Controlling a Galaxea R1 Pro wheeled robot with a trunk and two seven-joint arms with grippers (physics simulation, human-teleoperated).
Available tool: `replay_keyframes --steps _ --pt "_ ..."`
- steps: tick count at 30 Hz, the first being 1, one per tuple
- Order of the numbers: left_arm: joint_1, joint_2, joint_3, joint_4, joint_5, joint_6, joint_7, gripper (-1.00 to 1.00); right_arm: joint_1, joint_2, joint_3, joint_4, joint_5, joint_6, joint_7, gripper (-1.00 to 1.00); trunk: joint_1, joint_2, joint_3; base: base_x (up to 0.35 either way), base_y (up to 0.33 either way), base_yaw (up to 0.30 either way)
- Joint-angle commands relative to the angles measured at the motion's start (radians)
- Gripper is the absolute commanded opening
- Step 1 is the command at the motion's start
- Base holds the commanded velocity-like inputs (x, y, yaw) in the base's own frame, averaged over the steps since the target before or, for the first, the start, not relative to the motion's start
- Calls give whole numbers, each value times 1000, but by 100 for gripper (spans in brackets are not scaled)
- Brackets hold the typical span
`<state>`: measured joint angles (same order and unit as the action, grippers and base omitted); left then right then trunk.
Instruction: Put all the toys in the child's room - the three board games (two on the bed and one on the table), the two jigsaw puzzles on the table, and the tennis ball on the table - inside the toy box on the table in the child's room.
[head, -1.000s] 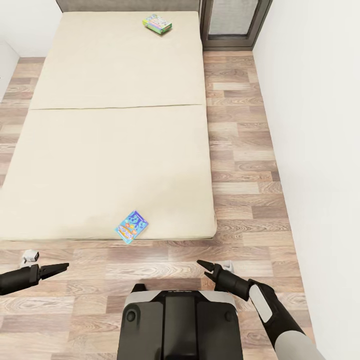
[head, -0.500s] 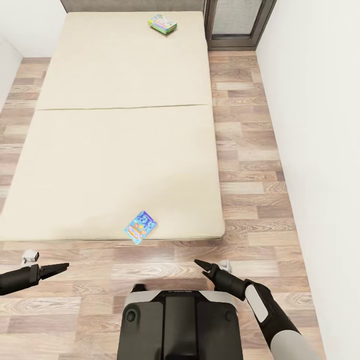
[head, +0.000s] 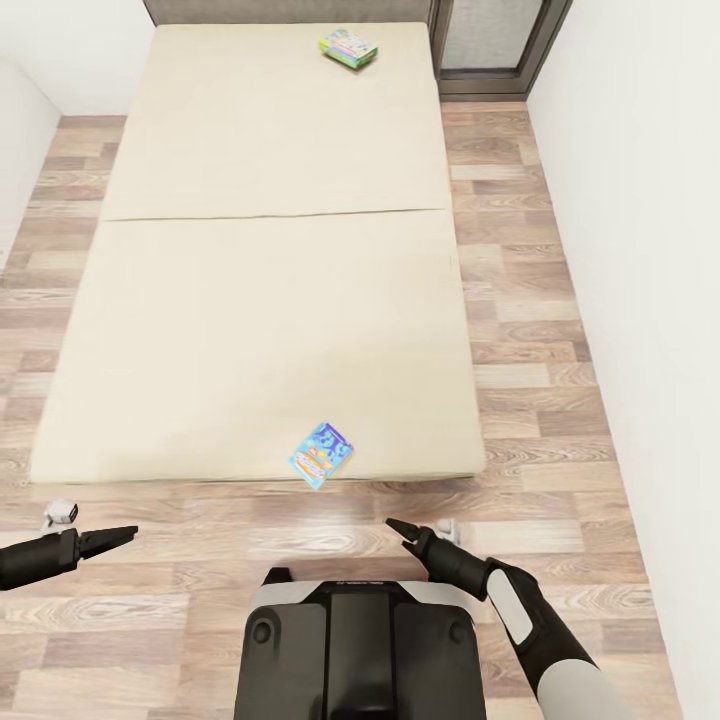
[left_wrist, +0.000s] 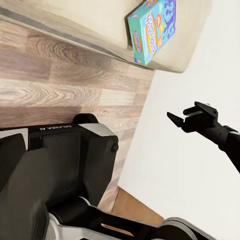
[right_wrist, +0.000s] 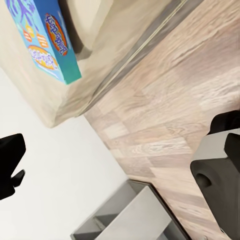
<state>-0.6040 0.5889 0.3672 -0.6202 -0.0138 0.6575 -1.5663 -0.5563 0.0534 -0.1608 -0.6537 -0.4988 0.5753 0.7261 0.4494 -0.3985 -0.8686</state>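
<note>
A blue board game box (head: 321, 454) lies at the near edge of the beige bed (head: 270, 300), just ahead of me; it also shows in the wrist views (left_wrist: 152, 30) (right_wrist: 45, 37). A green board game box (head: 348, 48) rests at the bed's far end. My left gripper (head: 125, 535) hovers low over the floor at the left, its fingers slightly apart and empty (right_wrist: 11, 167). My right gripper (head: 398, 532) is open and empty (left_wrist: 185, 114), a short way in front of the bed's edge, right of the blue box. The table and toy box are out of view.
Wood floor runs along the bed's right side up to a white wall (head: 650, 250). A dark-framed door or cabinet (head: 495, 45) stands at the far right corner. My base (head: 360, 640) sits close to the bed's foot.
The whole picture has shifted: the bed and both boxes now sit further right in the view, so the camera has moved. The left arm holds the same pose; the right arm has shifted slightly inward.
</note>
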Motion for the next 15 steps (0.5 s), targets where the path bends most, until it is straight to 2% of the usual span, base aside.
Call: replay_keyframes --steps 1,6,15 --pt "0 0 1 0 -2 10 -4 100 0 1 -5 0 -2 4 2 100 1 -1 -1 0 206 0" --pt "0 0 1 0 -2 10 -4 100 -1 2 -5 7 -2 -11 1 100 1 -1 -1 0 95 0" --pt "0 0 1 0 -2 10 -4 100 -2 2 -5 13 -2 -17 1 100 1 -1 -1 0 29 0"
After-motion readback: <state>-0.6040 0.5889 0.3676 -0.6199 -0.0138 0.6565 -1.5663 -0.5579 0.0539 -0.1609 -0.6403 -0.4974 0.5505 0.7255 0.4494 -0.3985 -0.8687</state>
